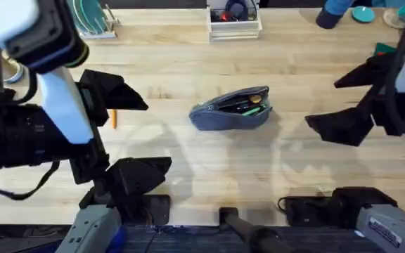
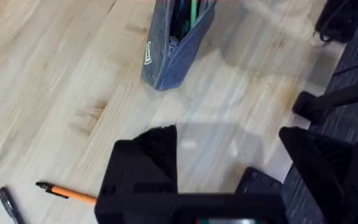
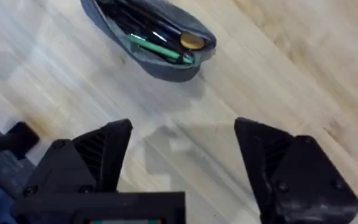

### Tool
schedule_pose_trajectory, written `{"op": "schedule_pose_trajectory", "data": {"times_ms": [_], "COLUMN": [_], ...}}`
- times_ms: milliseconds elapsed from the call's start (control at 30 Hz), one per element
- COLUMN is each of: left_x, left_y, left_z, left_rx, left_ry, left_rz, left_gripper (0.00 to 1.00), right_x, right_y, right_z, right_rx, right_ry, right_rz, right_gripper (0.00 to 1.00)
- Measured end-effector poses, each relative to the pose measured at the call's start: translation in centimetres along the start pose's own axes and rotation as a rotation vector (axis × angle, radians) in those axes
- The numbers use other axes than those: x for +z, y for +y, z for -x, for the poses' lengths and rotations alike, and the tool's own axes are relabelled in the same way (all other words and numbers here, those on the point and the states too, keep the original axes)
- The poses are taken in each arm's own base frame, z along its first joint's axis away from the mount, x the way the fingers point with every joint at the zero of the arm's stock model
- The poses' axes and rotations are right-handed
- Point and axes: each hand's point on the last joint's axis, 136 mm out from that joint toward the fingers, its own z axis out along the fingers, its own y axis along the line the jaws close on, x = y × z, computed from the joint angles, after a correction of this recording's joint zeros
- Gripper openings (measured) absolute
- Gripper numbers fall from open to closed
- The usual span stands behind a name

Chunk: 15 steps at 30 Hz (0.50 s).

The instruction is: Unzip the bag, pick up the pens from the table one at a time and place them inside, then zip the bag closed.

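I see the bag (image 1: 230, 110) unzipped mid-table (image 1: 188, 169), an orange pen (image 2: 67, 193) toward its left edge; left gripper (image 2: 235, 168) and right gripper (image 3: 182, 158) hang wide open, empty.

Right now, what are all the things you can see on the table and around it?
bag: one, grey-blue, unzipped, middle of the table.
pens in the bag: at least one green, others dark, sticking up at the opening.
orange pen: one, orange with a black end, lying on the table left of the bag.
dark pen: one, lying beside the orange pen.
table: one, light wood.
white rack: one, far edge of the table.
left gripper: black, open, above the table, holding nothing.
right gripper: black, open, above the table near the bag, holding nothing.
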Motion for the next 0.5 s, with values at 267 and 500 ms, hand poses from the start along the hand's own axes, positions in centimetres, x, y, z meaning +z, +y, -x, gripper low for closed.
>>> {"op": "schedule_pose_trajectory", "data": {"times_ms": [267,500], "left_x": [0.0,0.0], "left_y": [0.0,0.0], "left_z": [0.0,0.0], "left_rx": [0.0,0.0], "left_ry": [0.0,0.0], "left_rz": [0.0,0.0], "left_gripper": [0.995,0.995], "right_x": [0.0,0.01], "right_y": [0.62,0.4], "right_z": [-0.86,-0.61], "right_rx": [0.025,0.02], "right_ry": [0.035,0.025], "right_rz": [0.024,0.015], "right_gripper": [0.998,0.998]}}
